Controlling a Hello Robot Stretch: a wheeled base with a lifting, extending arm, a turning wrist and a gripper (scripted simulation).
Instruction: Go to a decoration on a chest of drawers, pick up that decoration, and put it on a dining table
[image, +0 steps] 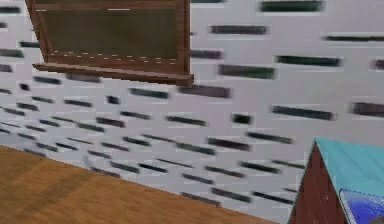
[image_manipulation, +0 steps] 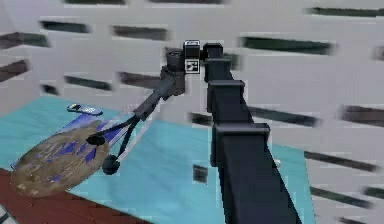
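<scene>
In the arm side view a brown, egg-shaped decoration (image_manipulation: 55, 165) with blue markings lies at the left on the teal top (image_manipulation: 175, 180) of a piece of furniture. My arm (image_manipulation: 240, 140) rises from the bottom edge, with one white marker square (image_manipulation: 200, 55) at its far end. The gripper (image_manipulation: 115, 160) slants down and left from there, and its thin fingers (image_manipulation: 135, 125) end right at the decoration's side. I cannot tell whether it holds anything. The same teal top (image: 350, 160) with a red-brown side shows at the forward view's lower right corner.
A white brick wall (image: 230, 100) stands close ahead, with a wood-framed window (image: 110, 38) at the upper left. Wooden floor (image: 90, 190) runs along the forward view's lower left. A small blue thing (image: 365, 205) lies on the teal top at the bottom right.
</scene>
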